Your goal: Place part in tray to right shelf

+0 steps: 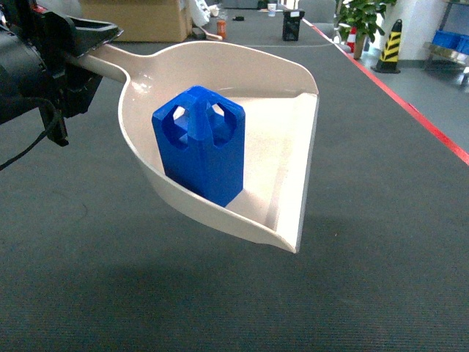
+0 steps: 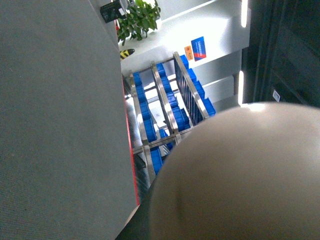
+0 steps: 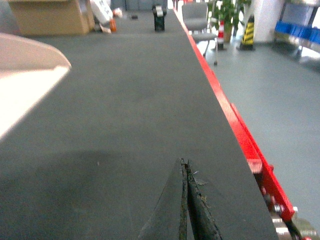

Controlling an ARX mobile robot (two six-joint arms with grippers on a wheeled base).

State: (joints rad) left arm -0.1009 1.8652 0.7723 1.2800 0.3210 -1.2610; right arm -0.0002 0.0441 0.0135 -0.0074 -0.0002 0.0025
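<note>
Nearest the head camera, the tray [image 1: 286, 147] is hanging over the dark table [image 1: 381, 220], lip facing front-right. The part [image 1: 199, 144] is standing upright inside it, against the rear wall, handle cut-outs up. Up at the far left, the left gripper [image 1: 77, 55] is clamping the tray handle. The right gripper [image 3: 184, 200] is sitting low over the table near the red edge [image 3: 225, 105], fingers pressed together, carrying nothing. The tray corner [image 3: 30, 65] is showing at the left of that view.

Handling judgement: the part is looking like light, rigid plastic, and the smooth tray floor is likely offering little grip, so tilting the lip downward is risking a slide-out. Holding the handle near the bowl and keeping the tray level should be safest. The tray itself is looking stiff.

Farther off, the left wrist view is showing a steel rack [image 2: 165, 110] with blue crates [image 2: 145, 112] beyond the table edge, partly blocked by the tray's underside [image 2: 240, 185]. The part is riding in the tray, not yet shelved.
</note>
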